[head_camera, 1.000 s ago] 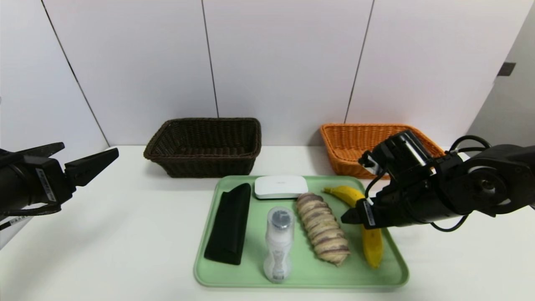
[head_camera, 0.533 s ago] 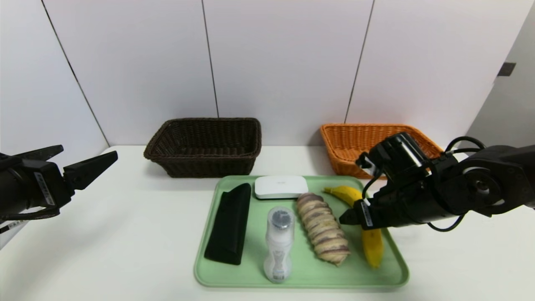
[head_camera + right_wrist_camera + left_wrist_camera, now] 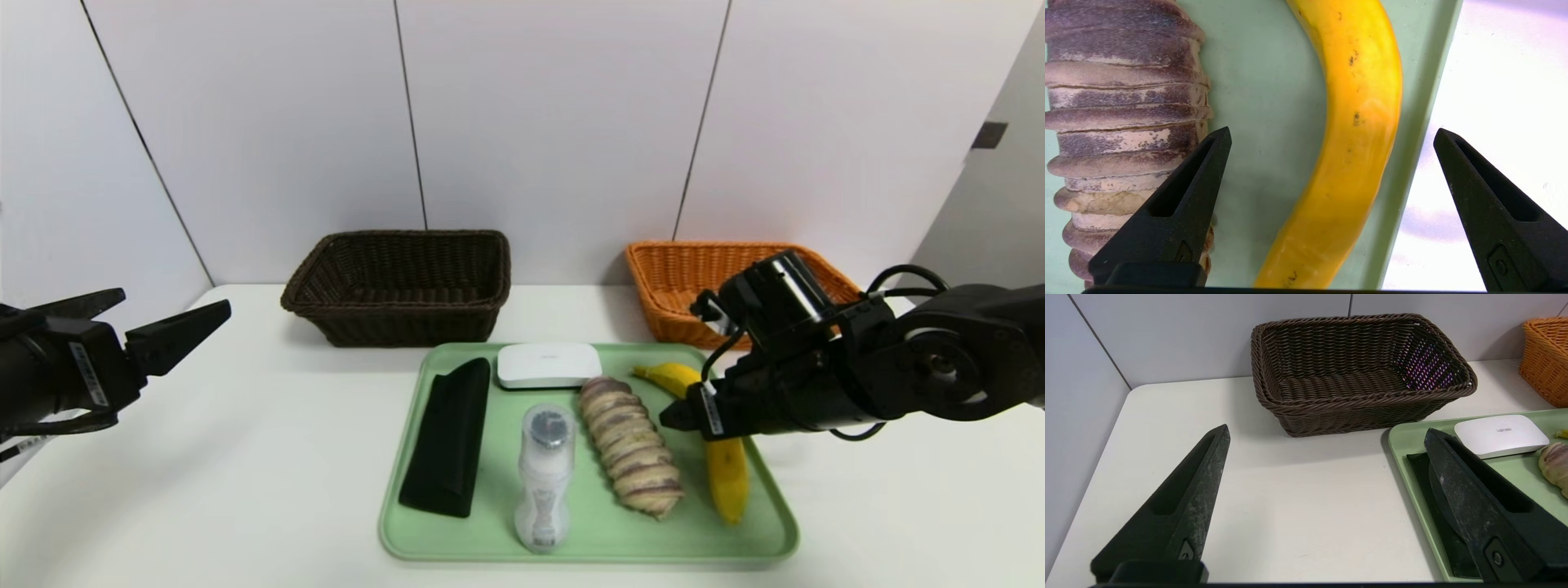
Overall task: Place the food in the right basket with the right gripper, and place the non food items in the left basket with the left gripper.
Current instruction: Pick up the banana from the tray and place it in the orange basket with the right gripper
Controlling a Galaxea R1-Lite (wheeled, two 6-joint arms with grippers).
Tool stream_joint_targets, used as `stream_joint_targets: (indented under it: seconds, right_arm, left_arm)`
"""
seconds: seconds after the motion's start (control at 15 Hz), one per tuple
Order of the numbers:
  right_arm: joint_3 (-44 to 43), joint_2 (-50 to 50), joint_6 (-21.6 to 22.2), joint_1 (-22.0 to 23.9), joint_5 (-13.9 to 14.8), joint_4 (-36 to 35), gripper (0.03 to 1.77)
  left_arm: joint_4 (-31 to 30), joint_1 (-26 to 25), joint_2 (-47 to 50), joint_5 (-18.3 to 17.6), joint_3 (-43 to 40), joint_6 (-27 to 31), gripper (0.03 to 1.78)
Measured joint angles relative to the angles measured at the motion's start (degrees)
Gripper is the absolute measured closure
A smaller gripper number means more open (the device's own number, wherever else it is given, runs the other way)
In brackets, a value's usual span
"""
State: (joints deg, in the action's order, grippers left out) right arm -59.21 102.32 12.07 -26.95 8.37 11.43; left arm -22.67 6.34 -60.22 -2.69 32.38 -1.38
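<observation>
Directly beneath the right claw (image 3: 1331, 134), prongs wide apart, lies the banana (image 3: 1355, 134).

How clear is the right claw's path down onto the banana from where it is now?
Probably clear, yes. The right claw hangs open over the banana, its fingers straddling it with nothing between. One finger sits close beside the bread loaf and might brush it going down.

Bread loaf (image 3: 630, 446) crowds the banana (image 3: 723, 462) on one side — bare table (image 3: 898, 506) flanks the other.
</observation>
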Motion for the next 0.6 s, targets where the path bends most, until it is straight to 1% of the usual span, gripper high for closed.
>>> stream_joint_targets:
  seconds: [0.6]
  right_arm:
    - [0.28, 0.07, 0.09, -0.68, 0.11, -0.04, 0.09]
  left_arm:
    - [0.02, -0.01, 0.24, -0.02, -0.41, 0.0, 0.12]
